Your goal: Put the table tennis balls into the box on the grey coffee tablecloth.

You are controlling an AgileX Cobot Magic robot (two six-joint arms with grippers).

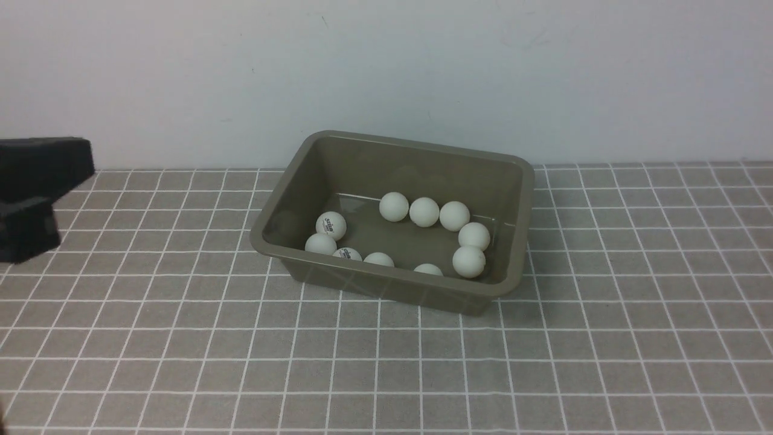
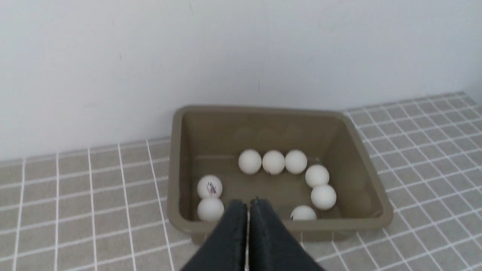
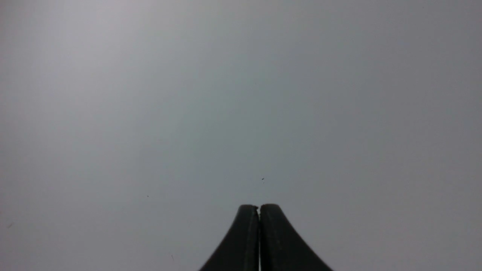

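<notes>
The olive-brown box stands on the grey coffee tablecloth near the back wall. Several white table tennis balls lie inside it, along its far, right and near walls; some carry a dark logo. No ball shows on the cloth. In the left wrist view my left gripper is shut and empty, in front of the box's near rim, with the balls beyond it. A black part of my left arm shows at the far left. My right gripper is shut and empty, facing a plain grey surface.
A white wall rises right behind the box. The checked cloth runs to both sides and in front of the box.
</notes>
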